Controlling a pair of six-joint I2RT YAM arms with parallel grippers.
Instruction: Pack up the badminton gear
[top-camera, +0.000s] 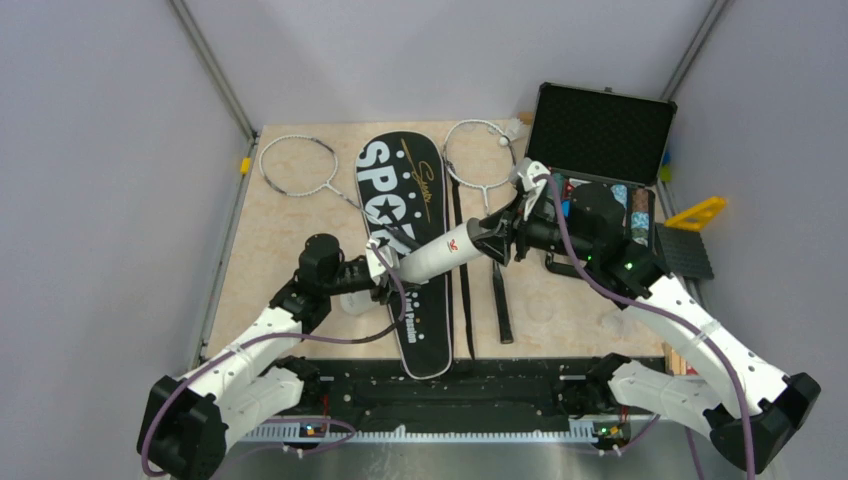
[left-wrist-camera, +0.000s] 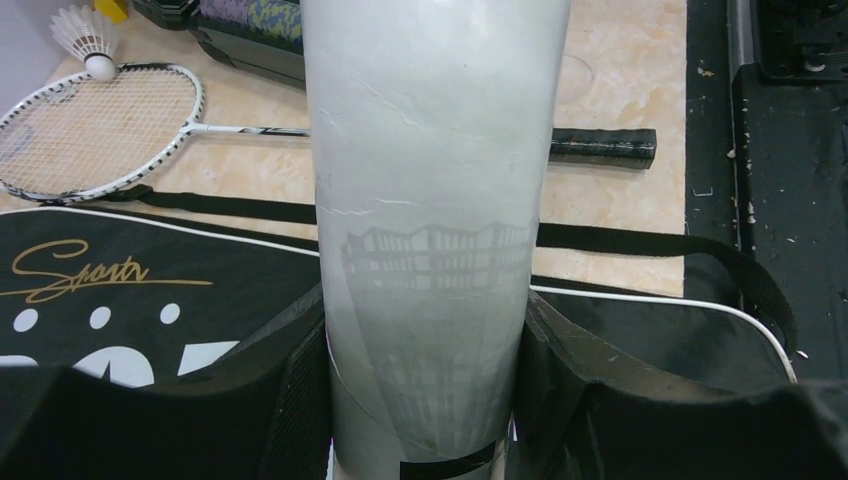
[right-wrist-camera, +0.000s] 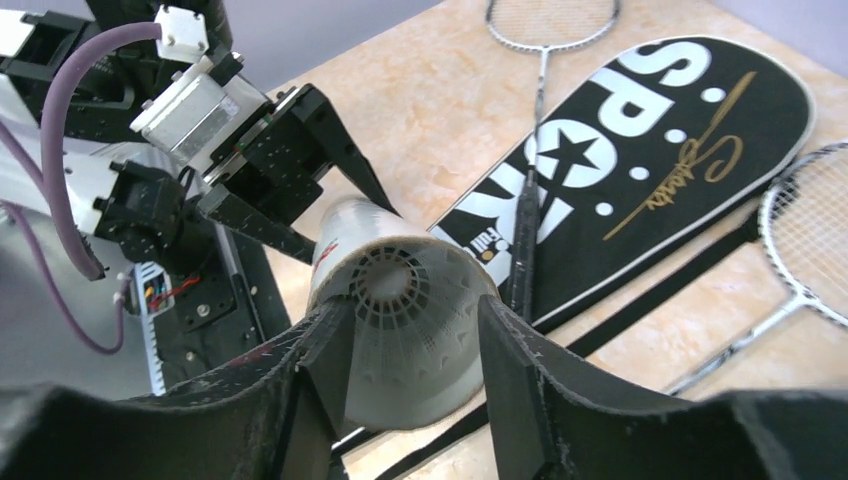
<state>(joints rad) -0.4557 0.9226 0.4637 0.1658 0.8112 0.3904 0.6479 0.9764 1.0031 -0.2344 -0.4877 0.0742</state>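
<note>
Left claw (left-wrist-camera: 425, 400) clenched on one end of white cylindrical tube (top-camera: 437, 257). Right claw (right-wrist-camera: 415, 380) opening at its open end, white feather shuttlecocks (right-wrist-camera: 395, 287) visible inside. Tube held tilted, off beige table (top-camera: 285, 240), over long black "SPORT" racket bag (top-camera: 425, 330). White-framed rackets lie left (top-camera: 298, 165) and right (top-camera: 480, 155) of the bag.

White tube (top-camera: 440, 257) was raised, tilted, above the flat black "SPORT" bag (top-camera: 428, 335), with stacked shuttlecocks (right-wrist-camera: 395, 290) visible inside its open end. Left racket (top-camera: 298, 165) and right racket (top-camera: 480, 155) lay flat flanking the bag. A loose shuttlecock (top-camera: 512, 130) rested by the right racket's head.
</note>
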